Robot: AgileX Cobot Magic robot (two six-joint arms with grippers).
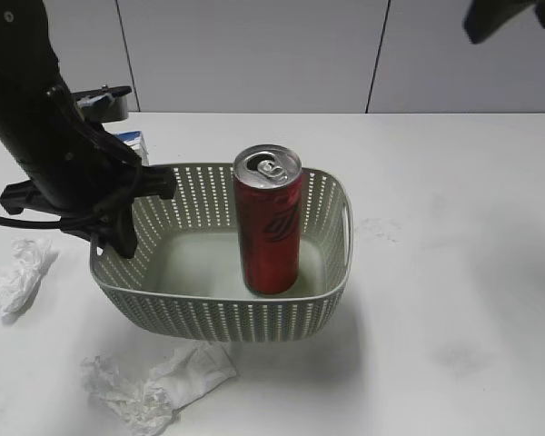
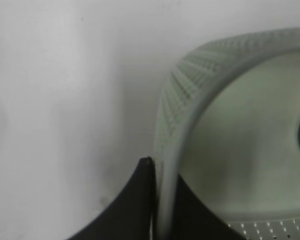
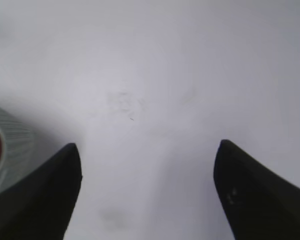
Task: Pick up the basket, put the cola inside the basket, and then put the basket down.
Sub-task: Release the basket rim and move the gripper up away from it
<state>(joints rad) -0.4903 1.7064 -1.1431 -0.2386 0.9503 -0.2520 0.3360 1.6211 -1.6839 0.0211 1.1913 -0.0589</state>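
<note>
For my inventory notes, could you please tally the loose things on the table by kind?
Baskets: 1, the green basket
Cans: 1, the red cola can, upright inside the basket
Crumpled white tissues: 2, one left, one in front
Cartons: 1, the partly hidden blue-and-white carton
Total: 5

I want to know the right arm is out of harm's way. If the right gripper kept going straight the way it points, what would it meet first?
Most likely only the bare table. The right gripper is open, with nothing between its fingers; the basket sits off to the left of that line. How far the table is, I cannot tell.
</note>
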